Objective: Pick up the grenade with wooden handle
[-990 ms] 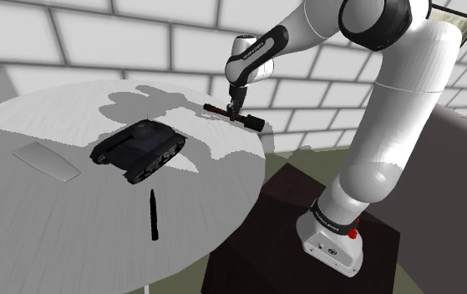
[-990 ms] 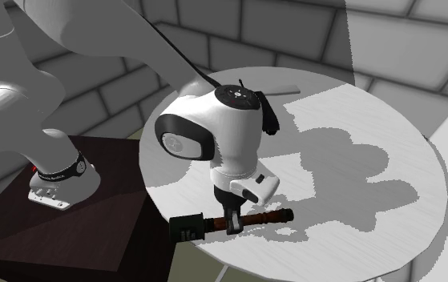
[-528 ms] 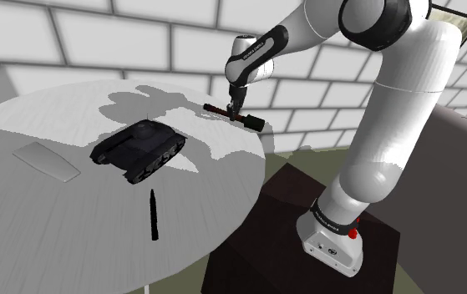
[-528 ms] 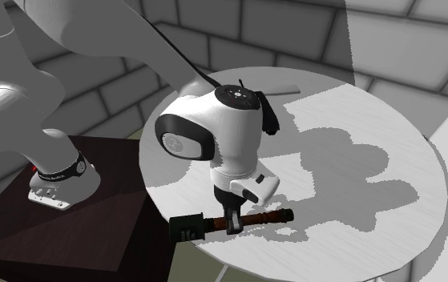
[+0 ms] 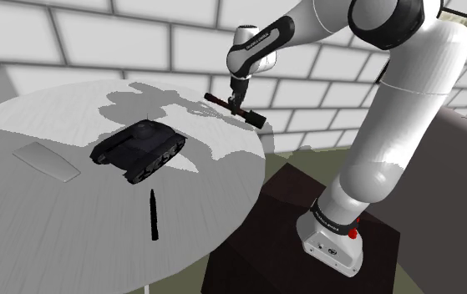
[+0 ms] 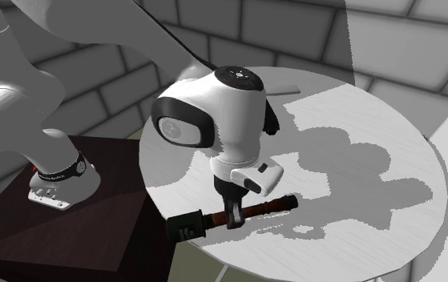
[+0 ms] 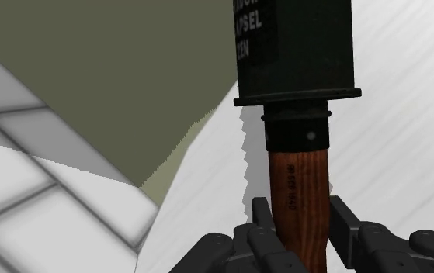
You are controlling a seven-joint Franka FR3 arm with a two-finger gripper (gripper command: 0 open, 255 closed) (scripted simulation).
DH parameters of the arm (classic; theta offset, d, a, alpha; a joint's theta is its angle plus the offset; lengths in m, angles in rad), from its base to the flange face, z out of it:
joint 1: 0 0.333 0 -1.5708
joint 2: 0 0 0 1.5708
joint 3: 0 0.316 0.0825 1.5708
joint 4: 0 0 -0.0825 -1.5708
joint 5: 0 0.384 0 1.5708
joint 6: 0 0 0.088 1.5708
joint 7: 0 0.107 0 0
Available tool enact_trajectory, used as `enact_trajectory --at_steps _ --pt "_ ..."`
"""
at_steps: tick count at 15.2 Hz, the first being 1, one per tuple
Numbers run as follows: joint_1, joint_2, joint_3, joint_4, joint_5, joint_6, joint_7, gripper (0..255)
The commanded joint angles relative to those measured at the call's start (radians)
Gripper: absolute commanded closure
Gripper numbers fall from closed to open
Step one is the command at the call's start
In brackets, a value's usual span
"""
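A stick grenade with a reddish-brown wooden handle and a dark cylindrical head (image 6: 266,207) is held tilted above the edge of a round white table (image 6: 374,144). The all-black two-finger gripper (image 6: 232,218) comes straight down onto it and is clamped around the wooden handle, near the end that joins the head. In the wrist view the two fingers press against either side of the handle (image 7: 299,178), and the dark head, with pale lettering on it, stretches away beyond the fingertips. In the second exterior view the head juts out past the table's rim while the rest of the handle lies over the tabletop. The grenade appears to hang just above the table, with a shadow on the surface below.

Towards the table's middle sits a dark toy tank (image 5: 139,149). Nearer the table's front edge lies a thin black stick (image 5: 154,215), and a flat grey slab (image 5: 46,160) lies well apart from the grenade.
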Motion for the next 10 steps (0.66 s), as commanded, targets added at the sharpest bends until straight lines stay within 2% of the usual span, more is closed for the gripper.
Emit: enact_trajectory --at_steps 1,10 --pt "0.002 -0.019 0.0 0.003 -0.004 -0.022 0.003 255" --pt "0.005 -0.072 -0.001 0.042 -0.013 -0.112 0.003 255"
